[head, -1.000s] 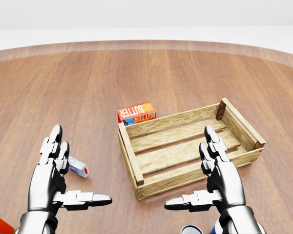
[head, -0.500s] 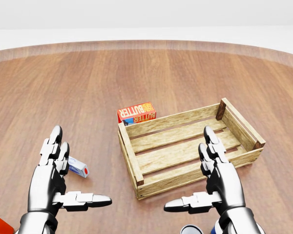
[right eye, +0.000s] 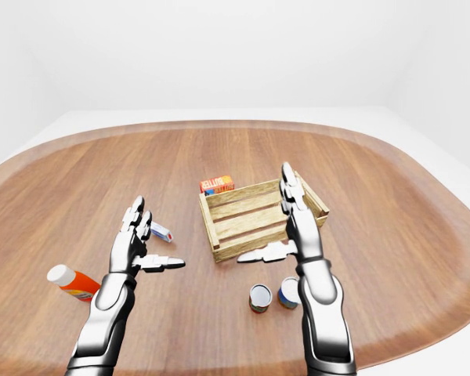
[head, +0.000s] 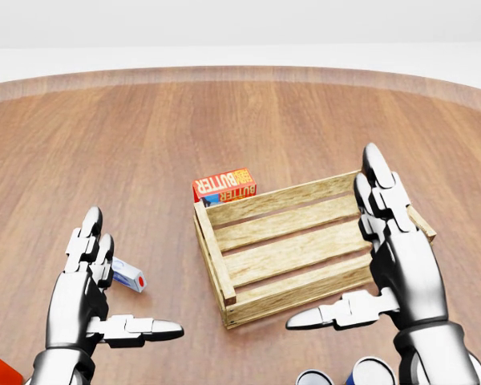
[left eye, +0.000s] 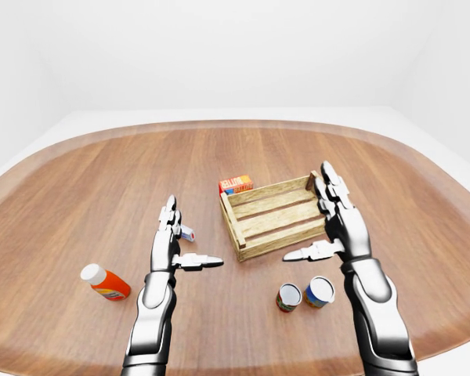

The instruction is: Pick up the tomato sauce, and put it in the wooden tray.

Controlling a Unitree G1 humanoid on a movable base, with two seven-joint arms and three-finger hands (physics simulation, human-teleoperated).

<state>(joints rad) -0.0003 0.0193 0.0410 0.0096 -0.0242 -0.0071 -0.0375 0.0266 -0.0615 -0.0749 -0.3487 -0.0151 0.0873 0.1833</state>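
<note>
Beside wooden tray, butter box, two cans

Simulated blank white room, wooden table

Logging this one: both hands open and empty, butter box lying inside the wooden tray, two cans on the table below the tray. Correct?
Not quite. The butter box stands outside the wooden tray, against its upper left corner, as the head view shows; the tray holds nothing. The rest stands: left hand and right hand open and empty, two cans below the tray.
</note>
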